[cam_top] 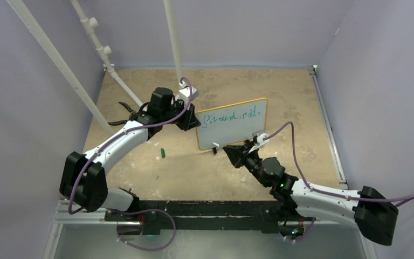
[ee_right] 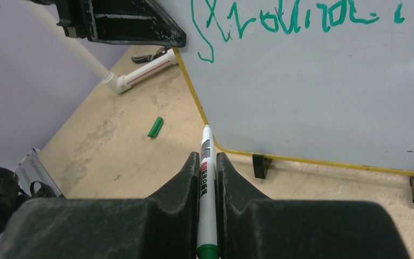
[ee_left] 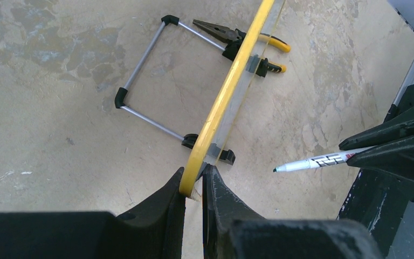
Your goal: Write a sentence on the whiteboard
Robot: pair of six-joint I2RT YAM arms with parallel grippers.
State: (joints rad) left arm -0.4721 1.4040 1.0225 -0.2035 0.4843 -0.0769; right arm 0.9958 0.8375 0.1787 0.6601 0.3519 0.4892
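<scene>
The whiteboard (cam_top: 232,129) stands upright on two black feet mid-table, with a yellow frame. One line of the sentence (cam_top: 232,115) runs in green along its top; it also shows in the right wrist view (ee_right: 302,13). My left gripper (cam_top: 193,120) is shut on the board's left edge, its jaws pinching the yellow frame (ee_left: 194,181). My right gripper (cam_top: 233,151) is shut on a white marker (ee_right: 206,178). The marker's tip points at the board's lower left corner and stays off the white surface (ee_right: 312,97). The marker (ee_left: 315,161) also shows in the left wrist view.
A green marker cap (cam_top: 162,153) lies on the table left of the board. Pliers (ee_left: 237,38) lie under the board, and a metal rod frame (ee_left: 145,81) lies behind it. White pipes (cam_top: 94,32) slant down at the back left. Walls close in on both sides.
</scene>
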